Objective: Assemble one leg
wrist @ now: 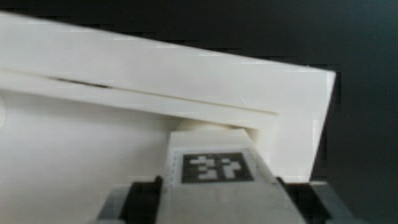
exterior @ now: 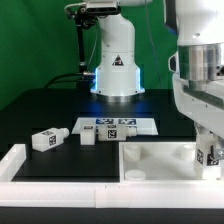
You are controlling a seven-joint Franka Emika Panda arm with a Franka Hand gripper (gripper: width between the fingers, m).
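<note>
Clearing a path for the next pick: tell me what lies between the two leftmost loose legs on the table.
Nothing: the exterior view shows only bare table between its leftmost leg and the second leg.

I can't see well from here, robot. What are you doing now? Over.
Gripper shut on small white tagged plastic leg. Leg pressed at edge of large flat white panel, near right side in exterior view. Three more white legs lie loose left. Nothing blocking.

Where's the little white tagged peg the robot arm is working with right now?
In the exterior view the small white plastic tagged leg is at the right, held in the gripper against the large flat white panel; the wrist view shows it between the jaws.
</note>
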